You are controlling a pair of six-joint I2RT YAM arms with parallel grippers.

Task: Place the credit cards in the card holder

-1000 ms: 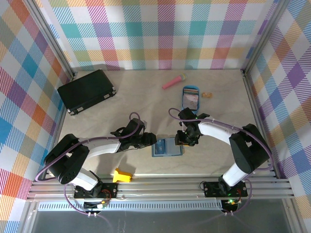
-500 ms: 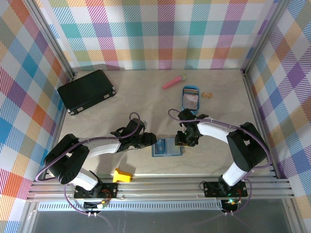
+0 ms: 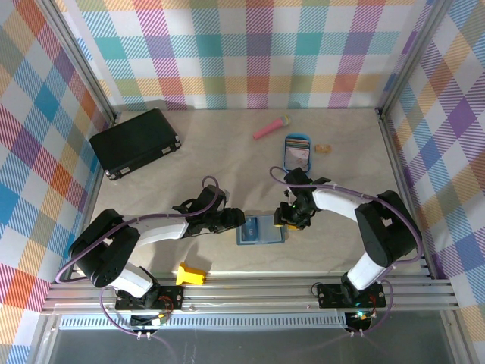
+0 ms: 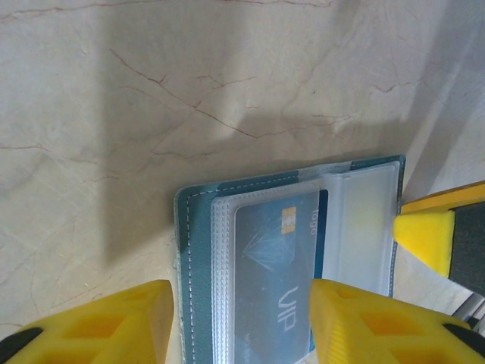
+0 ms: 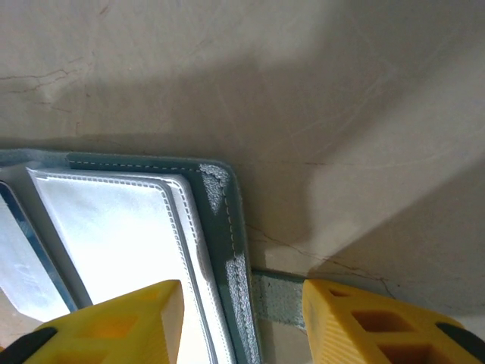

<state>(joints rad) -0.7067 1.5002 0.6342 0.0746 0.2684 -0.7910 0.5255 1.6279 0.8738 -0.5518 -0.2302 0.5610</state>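
Card holder [image 3: 260, 230] spread open, flat on table [image 3: 227, 159] near the front edge, between both arms, long axis running left to right. VIP credit card [image 4: 276, 280] tucked in a clear sleeve. Left gripper [image 4: 239, 303] parted over left end; right gripper [image 5: 242, 303] parted astride right edge, snap tab [image 5: 276, 299] jutting between its fingers

Overhead, the light is bright and even, the picture sharp to its corners, with only short soft shadows on the table [image 3: 204, 159]. In the left wrist view a broad, soft-edged shadow darkens the table beyond the card holder [image 4: 198, 250], and the yellow jaws at the bottom edge are fairly sharp. In the right wrist view the clear pocket [image 5: 106, 235] glares white and diagonal shadows cross the table.
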